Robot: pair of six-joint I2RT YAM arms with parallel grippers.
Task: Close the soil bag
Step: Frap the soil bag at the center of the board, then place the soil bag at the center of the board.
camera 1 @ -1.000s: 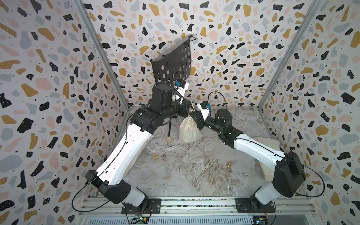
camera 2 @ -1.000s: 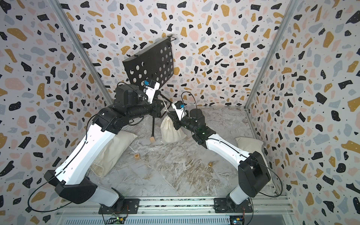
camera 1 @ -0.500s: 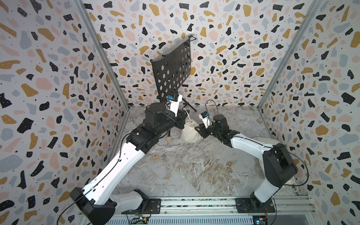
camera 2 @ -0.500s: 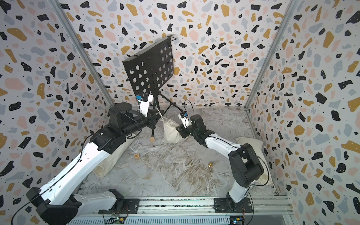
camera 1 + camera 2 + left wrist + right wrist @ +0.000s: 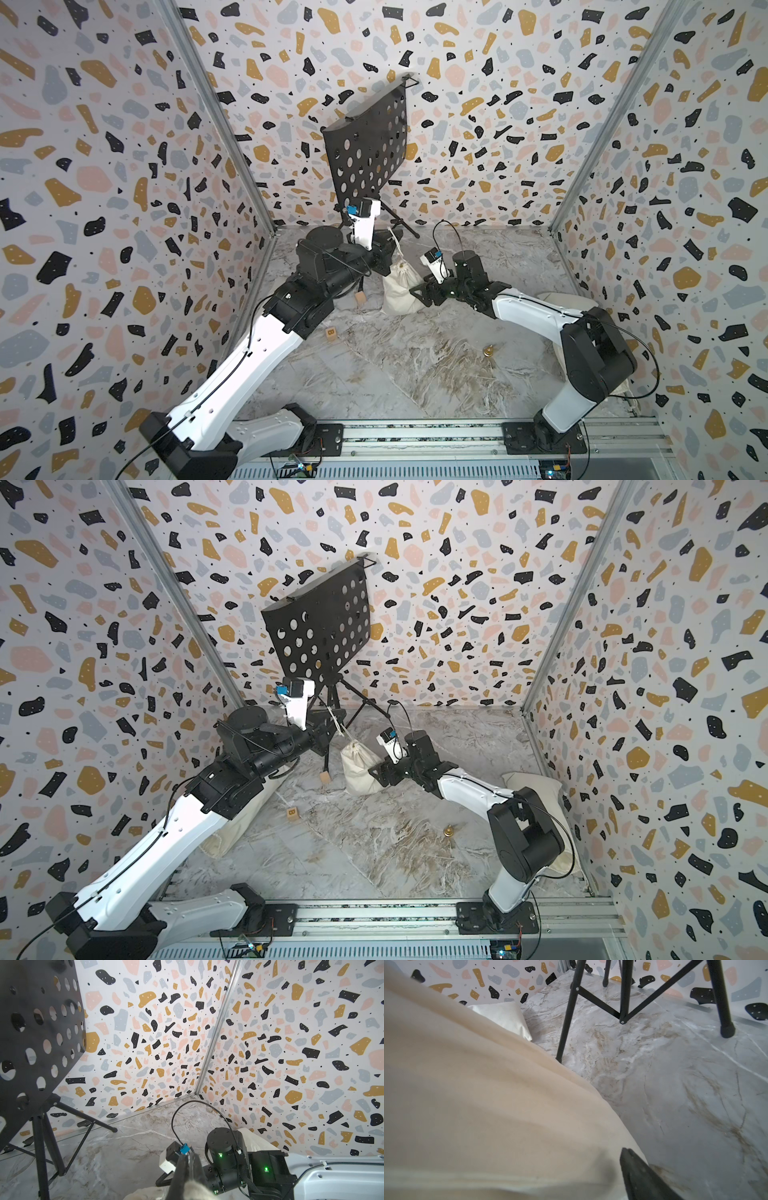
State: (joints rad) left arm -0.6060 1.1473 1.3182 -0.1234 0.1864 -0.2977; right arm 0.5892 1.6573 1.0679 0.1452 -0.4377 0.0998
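Observation:
The soil bag [image 5: 398, 286] [image 5: 358, 769] is a cream cloth sack standing on the marble floor, its neck gathered. A thin drawstring [image 5: 341, 728] runs up from the neck to my left gripper [image 5: 388, 246] [image 5: 332, 725], which is shut on it just above and behind the bag. In the left wrist view the dark fingers [image 5: 182, 1169] pinch the pale string. My right gripper [image 5: 419, 291] [image 5: 376, 773] stands open, low against the bag's right side. In the right wrist view the bag [image 5: 477, 1095] fills most of the picture, and only one black finger [image 5: 639, 1174] shows beside it.
A black perforated music stand [image 5: 365, 153] [image 5: 320, 633] on tripod legs stands just behind the bag. A wooden cube [image 5: 360, 297], a lettered block [image 5: 331, 332] and a small brass piece [image 5: 488, 352] lie on the floor. Cream pillows rest at the right wall [image 5: 536, 783] and under the left arm [image 5: 245, 816].
The right arm came down and the bag went from hanging between the grippers to resting on the floor. The right gripper opened and let go. The left gripper stayed shut on the drawstring.

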